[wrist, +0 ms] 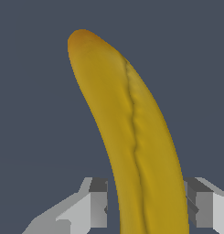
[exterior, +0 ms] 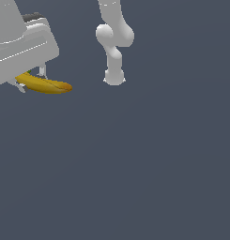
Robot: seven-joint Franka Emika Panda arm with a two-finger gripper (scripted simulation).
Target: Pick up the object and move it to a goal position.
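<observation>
Presently the gripper (exterior: 31,80) stands over the banana (exterior: 45,85) at the upper part of the exterior view's left, and the work appears to be at the carrying stage. In the wrist view the banana (wrist: 131,137) runs lengthwise between the two fingers (wrist: 98,203), which flank it near its lower end. A narrow dark gap shows between one finger and the fruit; the other finger lies close against the banana's edge. I judge the jaws to be partly closed around the banana and holding it. The fruit is already raised off the dark surface, and no shadow or contact line is visible.

The brownish tip (wrist: 81,39) points away from the wrist, and in the exterior view it projects toward the exterior view's right, beyond the white hand body (exterior: 22,44). The arm's base column (exterior: 114,51) stands well apart, further to the exterior view's right.

No goal marker shows in either view, so the destination cannot be placed.

Judgement on the next move: the fingers should keep their present grip and carry the banana on toward the goal. The grip sits near one end, so the long free end may swing or tilt on the way; steady travel seems advisable.
</observation>
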